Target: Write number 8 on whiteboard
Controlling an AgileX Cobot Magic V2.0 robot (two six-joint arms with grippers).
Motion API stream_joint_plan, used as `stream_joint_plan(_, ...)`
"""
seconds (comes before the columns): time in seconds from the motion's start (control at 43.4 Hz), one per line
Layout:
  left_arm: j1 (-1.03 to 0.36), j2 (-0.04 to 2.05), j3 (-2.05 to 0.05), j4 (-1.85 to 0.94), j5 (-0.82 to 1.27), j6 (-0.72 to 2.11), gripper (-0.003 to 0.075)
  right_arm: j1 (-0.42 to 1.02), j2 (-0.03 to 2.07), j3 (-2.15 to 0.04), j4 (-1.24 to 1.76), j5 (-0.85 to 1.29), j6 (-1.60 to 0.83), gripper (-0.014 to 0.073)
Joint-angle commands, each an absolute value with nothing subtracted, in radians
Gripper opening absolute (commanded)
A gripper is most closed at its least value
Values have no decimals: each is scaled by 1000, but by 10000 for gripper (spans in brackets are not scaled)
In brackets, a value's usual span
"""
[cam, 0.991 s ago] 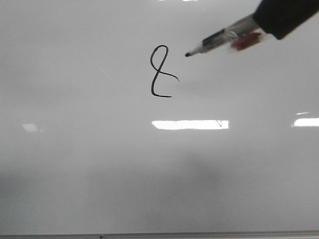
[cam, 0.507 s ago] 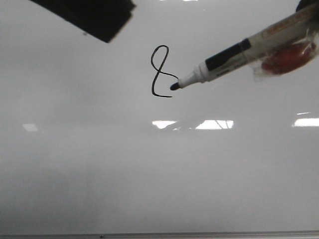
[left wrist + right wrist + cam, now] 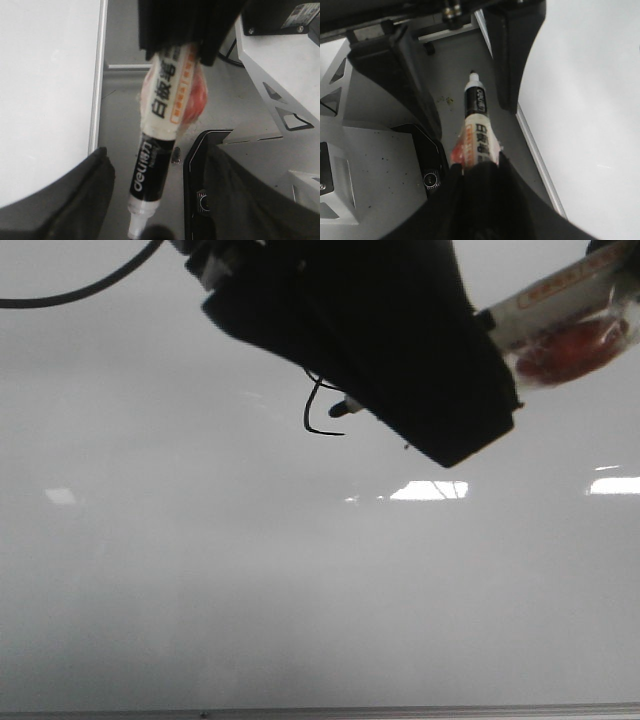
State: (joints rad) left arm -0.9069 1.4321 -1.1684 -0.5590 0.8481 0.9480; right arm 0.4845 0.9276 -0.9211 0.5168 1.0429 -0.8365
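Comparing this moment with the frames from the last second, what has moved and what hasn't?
In the front view a dark arm has swung in from the upper left and now covers the top loop of the number 8. The marker came down from the upper right; its tip sits by the figure's open lower part. The right gripper keeps its hold on the marker. The whiteboard is unmoved.

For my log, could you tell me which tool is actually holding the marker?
The right tool: it is shut on the marker. The left tool is open, its fingers apart either side of the tip.
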Motion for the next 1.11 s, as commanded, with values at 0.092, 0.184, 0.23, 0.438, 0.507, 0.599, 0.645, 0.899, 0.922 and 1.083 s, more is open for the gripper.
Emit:
stream_joint_plan(0.092, -914, 1398, -1207, -633, 802, 990, 224, 486, 914, -948, 563, 1013, -845, -98)
stream_joint_plan(0.184, -914, 1398, -1207, -640, 801, 1000, 140, 486, 914, -948, 563, 1013, -845, -96)
stream_joint_plan(0.23, -914, 1398, -1207, -642, 801, 1002, 111, 486, 914, -948, 563, 1013, -845, -87)
stream_joint_plan(0.438, -914, 1398, -1207, -639, 798, 1002, 18, 486, 914, -947, 561, 1016, -845, 253)
stream_joint_plan(0.507, -912, 1393, -1207, -614, 800, 981, 18, 483, 914, -955, 531, 1027, -832, 397)
stream_joint_plan(0.599, -895, 1369, -1209, -496, 800, 860, 18, 464, 889, -981, 429, 1066, -731, 502)
stream_joint_plan(0.645, -884, 1347, -1209, -420, 800, 768, 18, 450, 870, -994, 354, 1075, -663, 501)
stream_joint_plan(0.899, -724, 1188, -1209, 66, 861, 202, 18, 387, 772, -997, 93, 1074, -390, 500)
stream_joint_plan(0.922, -705, 1171, -1207, 94, 869, 155, 18, 387, 768, -997, 93, 1074, -389, 500)
stream_joint_plan(1.083, -522, 1103, -1191, 238, 915, -43, 18, 387, 766, -997, 93, 1072, -389, 500)
